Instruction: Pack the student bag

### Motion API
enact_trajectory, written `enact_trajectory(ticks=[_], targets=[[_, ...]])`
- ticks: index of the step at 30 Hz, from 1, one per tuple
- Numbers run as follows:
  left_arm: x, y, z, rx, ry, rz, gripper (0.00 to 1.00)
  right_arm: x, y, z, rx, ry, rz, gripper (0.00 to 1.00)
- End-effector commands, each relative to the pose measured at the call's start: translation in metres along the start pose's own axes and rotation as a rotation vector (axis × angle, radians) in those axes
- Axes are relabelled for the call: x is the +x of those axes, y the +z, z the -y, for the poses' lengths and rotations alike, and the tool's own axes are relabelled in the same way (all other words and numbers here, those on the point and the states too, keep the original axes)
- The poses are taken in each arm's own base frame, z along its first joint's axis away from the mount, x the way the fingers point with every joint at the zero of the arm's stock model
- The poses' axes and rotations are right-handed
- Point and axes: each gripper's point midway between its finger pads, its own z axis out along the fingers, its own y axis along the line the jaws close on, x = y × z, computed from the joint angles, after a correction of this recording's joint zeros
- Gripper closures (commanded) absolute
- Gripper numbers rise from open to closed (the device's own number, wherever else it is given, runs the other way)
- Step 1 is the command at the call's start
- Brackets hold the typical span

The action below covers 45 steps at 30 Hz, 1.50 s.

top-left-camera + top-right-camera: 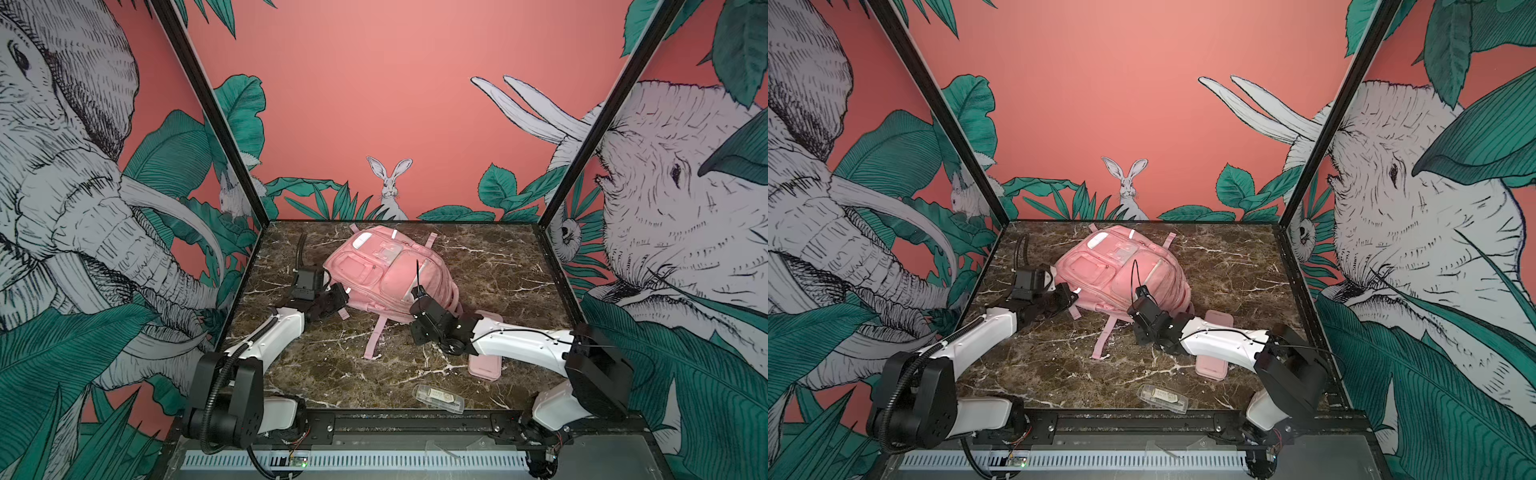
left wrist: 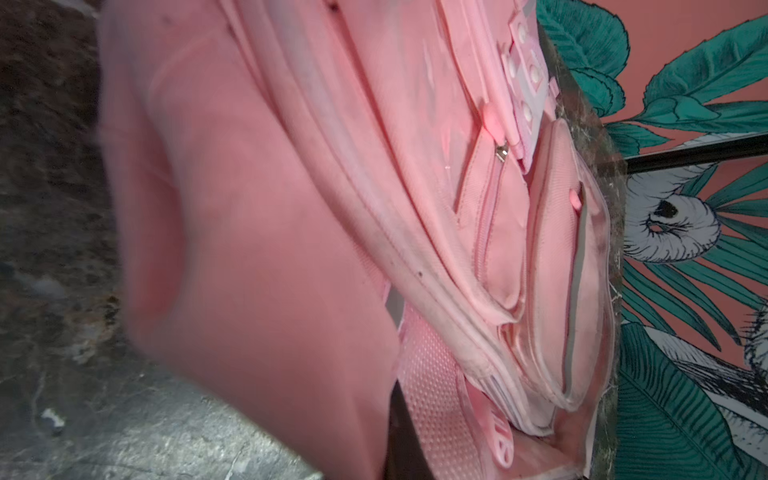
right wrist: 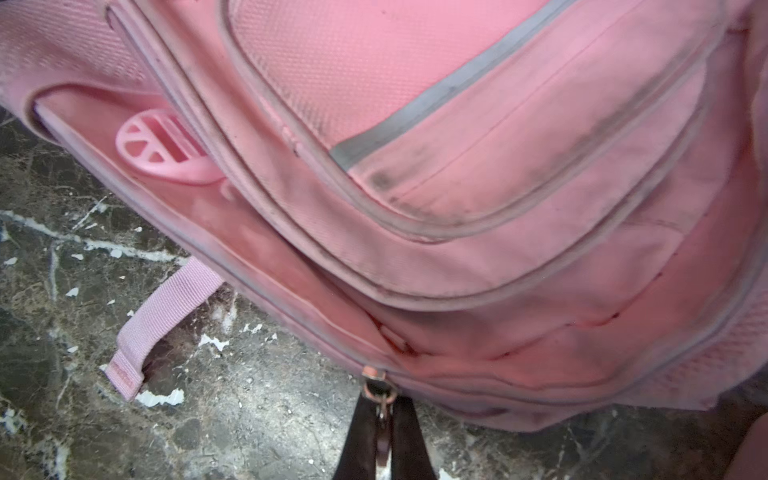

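The student bag, a soft pink backpack, lies in the middle of the marble table in both top views. My left gripper presses against its left side. In the left wrist view blurred pink fabric covers the jaws and only one dark finger shows, so it looks shut on the bag's fabric. My right gripper is at the bag's near right side. In the right wrist view it is shut on a metal zipper pull at the bag's lower edge.
A flat pink pencil case lies partly under my right forearm. A clear plastic box sits by the front edge. A pink strap trails from the bag toward the front. Walls close in the table on three sides.
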Motion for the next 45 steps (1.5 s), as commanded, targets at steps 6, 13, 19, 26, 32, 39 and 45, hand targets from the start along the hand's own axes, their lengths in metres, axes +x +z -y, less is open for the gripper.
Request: enact_trajectory(ticks=[6, 13, 19, 26, 32, 39, 45], targets=[[-0.034, 0.000, -0.017, -0.055, 0.004, 0.107, 0.98, 0.016, -0.011, 0.027, 0.004, -0.075, -0.076, 1.00], [-0.043, 0.021, -0.011, -0.038, 0.006, 0.063, 0.90, 0.017, -0.001, -0.018, -0.193, -0.077, -0.108, 1.00], [-0.050, 0.043, -0.001, -0.012, 0.030, -0.018, 0.50, 0.005, -0.001, -0.066, -0.289, -0.144, -0.100, 1.00], [-0.037, 0.021, 0.006, -0.005, 0.074, -0.029, 0.28, -0.002, 0.005, -0.109, -0.356, -0.184, -0.102, 1.00], [-0.001, -0.009, 0.009, -0.005, 0.108, -0.065, 0.27, -0.013, 0.012, -0.133, -0.408, -0.185, -0.095, 1.00], [0.038, -0.040, 0.002, -0.040, 0.121, -0.090, 0.30, -0.030, 0.013, -0.153, -0.456, -0.178, -0.074, 1.00], [0.077, -0.036, -0.010, -0.042, 0.082, -0.157, 0.31, -0.038, 0.014, -0.162, -0.482, -0.159, -0.062, 1.00]])
